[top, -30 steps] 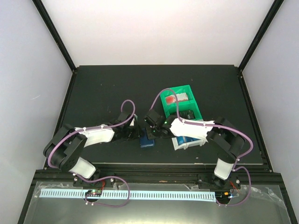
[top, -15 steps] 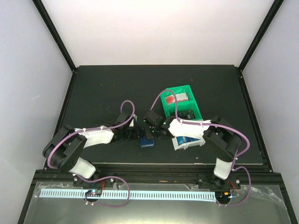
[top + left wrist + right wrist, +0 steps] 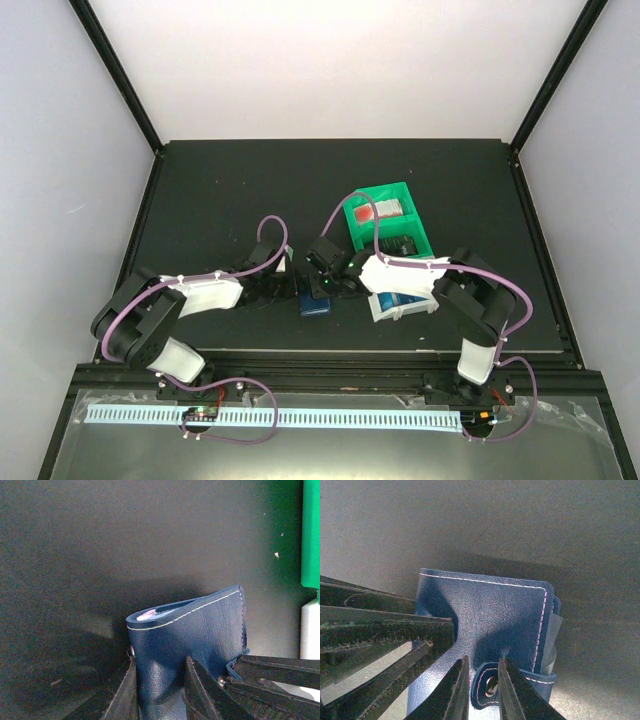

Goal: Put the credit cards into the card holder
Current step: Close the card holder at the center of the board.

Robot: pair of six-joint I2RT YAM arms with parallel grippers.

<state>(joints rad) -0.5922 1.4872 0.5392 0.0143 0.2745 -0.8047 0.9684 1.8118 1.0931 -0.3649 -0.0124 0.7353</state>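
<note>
The navy card holder (image 3: 316,305) lies folded near the table's front, between both arms. My left gripper (image 3: 290,287) comes in from the left and is shut on the card holder (image 3: 195,630) at its left side, one finger on either side of the folded leather. A pale card edge (image 3: 150,614) peeks from the fold, and a grey card edge (image 3: 551,640) sticks out at the card holder's (image 3: 490,605) right side. My right gripper (image 3: 483,661) hovers over the snap tab (image 3: 491,689), jaws a little apart, the tab lying between them.
A green bin (image 3: 420,240) with a red item and a dark item stands behind the holder. A white bin (image 3: 385,312) with something blue in it sits under the right arm. Its wall (image 3: 310,630) and the green bin (image 3: 311,530) are close on the right.
The right gripper's jaws have parted slightly over the snap tab, and the right arm has shifted a little to the left. The left gripper keeps its hold.
</note>
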